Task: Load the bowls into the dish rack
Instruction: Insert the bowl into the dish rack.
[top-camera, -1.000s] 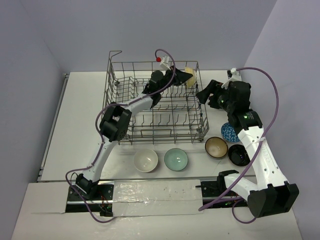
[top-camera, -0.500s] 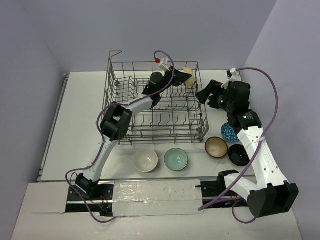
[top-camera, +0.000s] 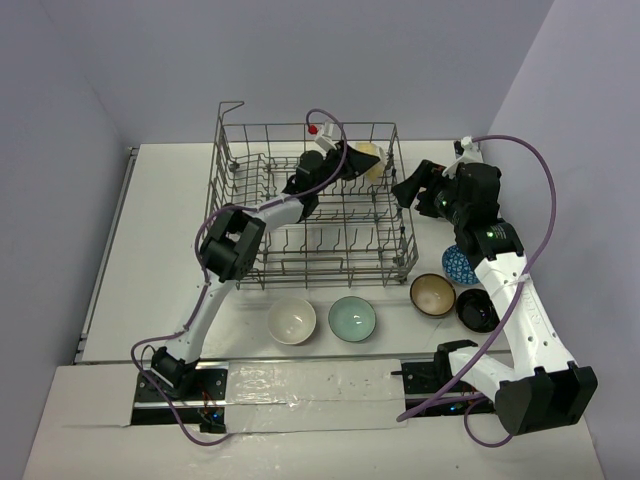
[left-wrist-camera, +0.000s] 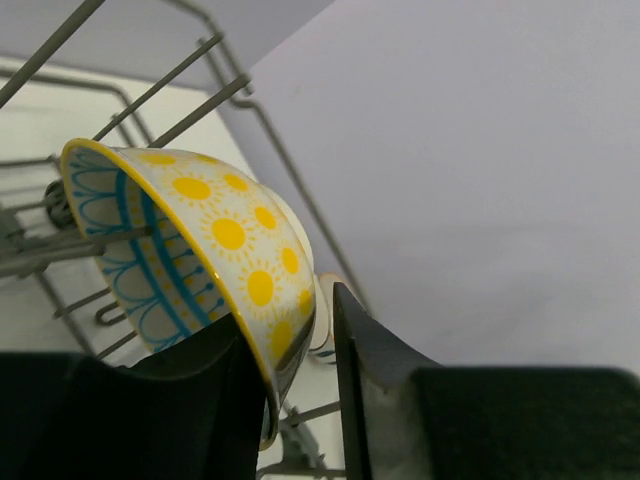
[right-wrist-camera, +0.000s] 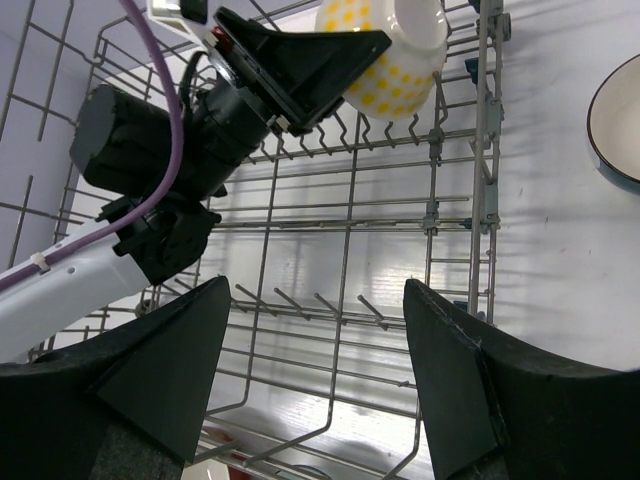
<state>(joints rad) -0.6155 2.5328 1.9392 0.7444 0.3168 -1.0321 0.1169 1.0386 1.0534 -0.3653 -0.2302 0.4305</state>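
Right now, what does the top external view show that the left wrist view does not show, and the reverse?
Only the top external view shows five bowls waiting on the table: white bowl, pale green bowl, tan bowl, black bowl, blue bowl, plus the right arm. Only the left wrist view shows the patterned bowl close up: yellow suns outside, blue lines inside, its rim between the left arm's jaws with a gap on one side. Both show that bowl among the wires of the dish rack.

White table, lavender walls
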